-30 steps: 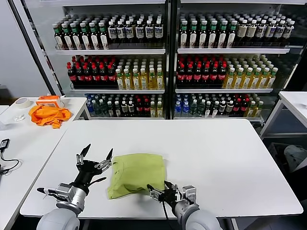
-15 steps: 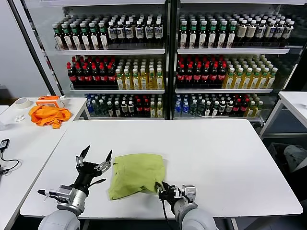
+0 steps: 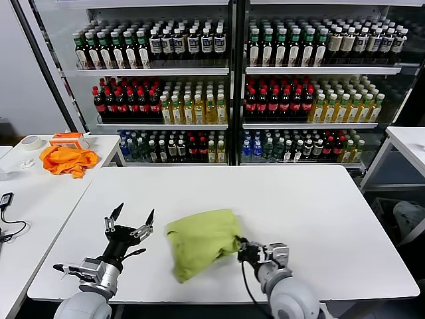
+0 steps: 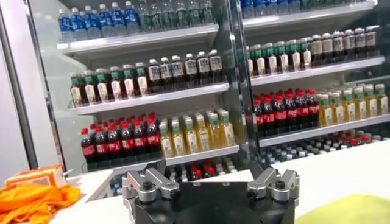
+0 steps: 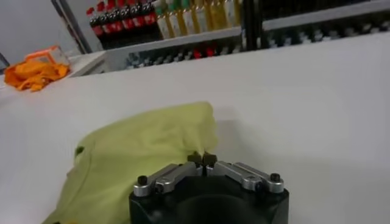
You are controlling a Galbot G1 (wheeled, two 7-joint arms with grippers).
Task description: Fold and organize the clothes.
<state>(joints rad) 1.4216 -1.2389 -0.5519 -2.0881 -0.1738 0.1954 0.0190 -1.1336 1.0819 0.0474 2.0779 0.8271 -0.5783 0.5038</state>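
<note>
The lime yellow-green T-shirt (image 3: pixel 201 240) lies folded in a loose bundle on the white table (image 3: pixel 299 199), near its front edge; no print shows. My right gripper (image 3: pixel 242 250) is shut on the shirt's right edge and holds it low over the table. In the right wrist view the fingertips (image 5: pixel 202 159) pinch the fabric of the shirt (image 5: pixel 140 152). My left gripper (image 3: pixel 130 217) is open and empty, left of the shirt, fingers pointing level toward the back of the table. In the left wrist view a corner of the shirt (image 4: pixel 353 210) shows beside the open gripper (image 4: pixel 210 182).
An orange cloth (image 3: pixel 66 159), an orange box (image 3: pixel 70 139) and a tape roll (image 3: pixel 30 141) lie on the side table at the left. Drink coolers (image 3: pixel 232 80) full of bottles stand behind the table. Another white table (image 3: pixel 408 143) is at the right.
My right gripper has pulled the shirt's edge to the right, dragging and bunching the bundle that way. The left gripper has stayed in place, open.
</note>
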